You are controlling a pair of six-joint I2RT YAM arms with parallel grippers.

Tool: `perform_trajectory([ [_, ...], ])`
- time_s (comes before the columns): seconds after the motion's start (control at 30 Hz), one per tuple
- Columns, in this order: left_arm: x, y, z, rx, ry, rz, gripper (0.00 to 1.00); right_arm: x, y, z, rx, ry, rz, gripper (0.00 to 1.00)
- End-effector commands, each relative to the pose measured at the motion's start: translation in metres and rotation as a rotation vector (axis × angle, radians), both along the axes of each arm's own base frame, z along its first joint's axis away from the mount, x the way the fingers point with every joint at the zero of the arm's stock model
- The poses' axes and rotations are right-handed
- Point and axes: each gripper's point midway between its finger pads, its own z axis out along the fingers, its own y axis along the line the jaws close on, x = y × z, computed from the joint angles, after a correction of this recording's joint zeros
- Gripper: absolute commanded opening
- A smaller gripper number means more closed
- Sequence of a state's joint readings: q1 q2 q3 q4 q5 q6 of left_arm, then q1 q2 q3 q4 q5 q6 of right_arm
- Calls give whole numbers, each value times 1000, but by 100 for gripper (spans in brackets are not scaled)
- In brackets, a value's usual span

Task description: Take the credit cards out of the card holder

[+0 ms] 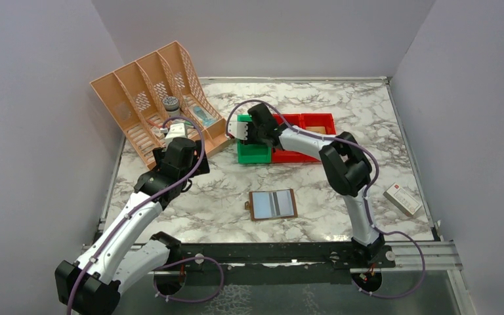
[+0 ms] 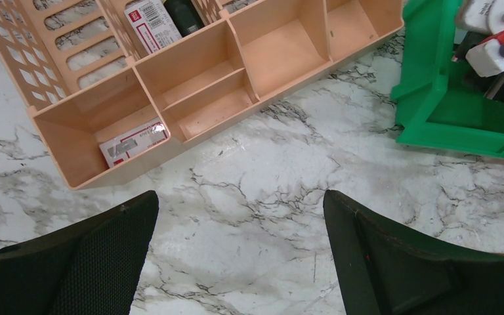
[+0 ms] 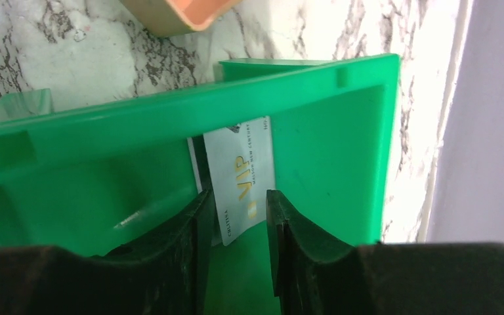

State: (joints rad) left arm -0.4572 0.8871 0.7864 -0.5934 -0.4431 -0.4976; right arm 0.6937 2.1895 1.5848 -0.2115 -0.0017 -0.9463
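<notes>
Green bin (image 3: 328,131) is where the action is right now: the right wrist view looks straight into it, and a white VIP card (image 3: 239,180) is lying inside, leaning up against the bin's inner wall. The right tool (image 3: 239,216) hangs just over the card's near end with its fingers a little apart. The gap looks wider than the card is thick, so I'd say it's not pinching it and the card is resting in the bin on its own. There's a thin pale edge just to the left of that card which might be a second one, but honestly I can't tell. So at least one card is out and dropped off, imo. The card holder (image 1: 272,205) lies flat and folded open on the marble table (image 1: 223,190), toward the front between the two arms and well apart from the bins. From the top view its inside shows pale grey-blue with a darker band. That could be lining or a card left in a slot, and it's too small to call, so I wouldn't mark the job finished. The left tool (image 2: 239,200) is spread wide with nothing between its fingers, hovering over bare table just in front of the orange file organizer (image 1: 151,98). Red bins (image 1: 308,125) sit right beside the green one, and a white-and-red small box (image 1: 402,199) sits off by the right edge, not involved.
</notes>
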Motion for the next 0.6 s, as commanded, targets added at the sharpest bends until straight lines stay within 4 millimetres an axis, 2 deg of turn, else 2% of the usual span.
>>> perform_trajectory([
  [0.0, -1, 7, -4, 27, 7, 13, 99, 5, 8, 46, 130, -56, -24, 36],
  [0.1, -1, 6, -4, 26, 8, 9, 99, 3, 14, 74, 245, -68, -52, 36],
  [0.17, -1, 5, -4, 22, 10, 5, 99, -4, 18, 105, 351, -88, -52, 36],
  [0.2, -1, 4, -4, 20, 10, 3, 99, -9, 19, 114, 383, -92, -42, 37],
  [0.3, -1, 2, -6, 18, 17, -6, 99, -16, 12, 132, 458, -117, -70, 37],
  [0.4, -1, -1, -6, 7, 24, -22, 99, -23, -2, 160, 592, -95, -215, 36],
  [0.53, -1, -8, -5, -13, 27, -57, 99, -66, -28, 199, 907, 35, -396, 36],
  [0.57, -1, -12, -5, -23, 28, -77, 99, -81, -39, 190, 962, 100, -465, 39],
])
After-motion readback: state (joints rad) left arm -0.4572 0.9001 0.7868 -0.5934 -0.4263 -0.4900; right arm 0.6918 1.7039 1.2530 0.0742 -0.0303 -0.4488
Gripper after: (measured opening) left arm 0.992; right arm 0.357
